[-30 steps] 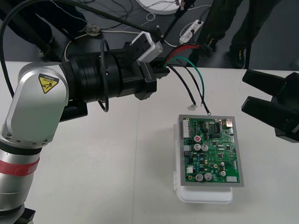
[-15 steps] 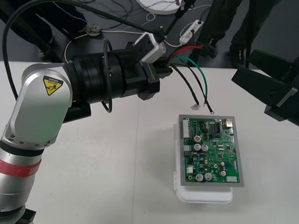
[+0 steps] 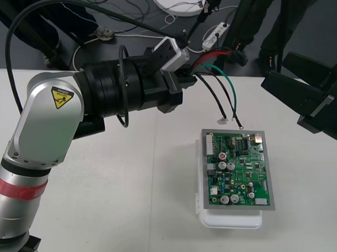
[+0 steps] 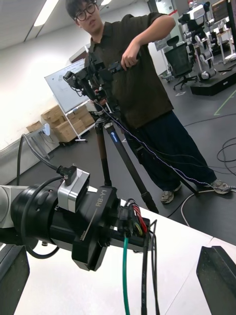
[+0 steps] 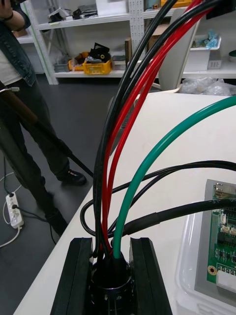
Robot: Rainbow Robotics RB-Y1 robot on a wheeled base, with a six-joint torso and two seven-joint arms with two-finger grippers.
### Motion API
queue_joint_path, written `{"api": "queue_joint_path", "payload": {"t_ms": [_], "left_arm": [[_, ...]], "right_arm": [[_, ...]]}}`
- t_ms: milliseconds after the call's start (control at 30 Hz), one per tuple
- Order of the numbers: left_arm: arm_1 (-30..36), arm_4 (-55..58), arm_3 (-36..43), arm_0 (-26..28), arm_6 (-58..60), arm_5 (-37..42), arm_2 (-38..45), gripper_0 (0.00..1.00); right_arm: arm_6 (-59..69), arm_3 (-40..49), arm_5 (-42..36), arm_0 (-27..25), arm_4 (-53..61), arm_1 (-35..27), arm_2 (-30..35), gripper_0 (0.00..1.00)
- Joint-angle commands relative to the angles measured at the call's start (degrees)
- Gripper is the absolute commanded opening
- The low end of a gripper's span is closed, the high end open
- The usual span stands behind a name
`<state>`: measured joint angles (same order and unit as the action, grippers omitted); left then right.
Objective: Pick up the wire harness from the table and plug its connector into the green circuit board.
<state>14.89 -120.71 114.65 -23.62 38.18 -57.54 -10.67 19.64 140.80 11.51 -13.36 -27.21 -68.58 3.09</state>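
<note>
left tool [image 3: 184, 78] clamps the wire harness [image 3: 217, 86] by its socket end above the tabletop [image 3: 127, 185], so the free wire ends dangle near the green circuit board [image 3: 239, 170] for aligning; right tool [image 3: 273, 70] hangs open alongside.

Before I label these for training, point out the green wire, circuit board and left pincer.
green wire [image 5: 158, 147], left wrist view, mid-length
circuit board [image 3: 240, 171], front view, centre
left pincer [image 5: 110, 246], left wrist view, between fingertips
</note>
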Motion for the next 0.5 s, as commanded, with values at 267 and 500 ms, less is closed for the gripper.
{"api": "queue_joint_path", "payload": {"t_ms": [267,500], "left_arm": [[-2.24,-0.58,1.63,-2.22,3.75,4.63,-1.90,0.00],[-3.56,-1.02,1.10,-2.31,4.19,4.72,-1.90,0.00]], "right_arm": [[1.81,1.75,-1.84,-0.35,-2.49,1.52,-1.34,1.00],[1.55,1.40,-4.47,2.99,-3.55,1.52,-5.29,1.00]]}}
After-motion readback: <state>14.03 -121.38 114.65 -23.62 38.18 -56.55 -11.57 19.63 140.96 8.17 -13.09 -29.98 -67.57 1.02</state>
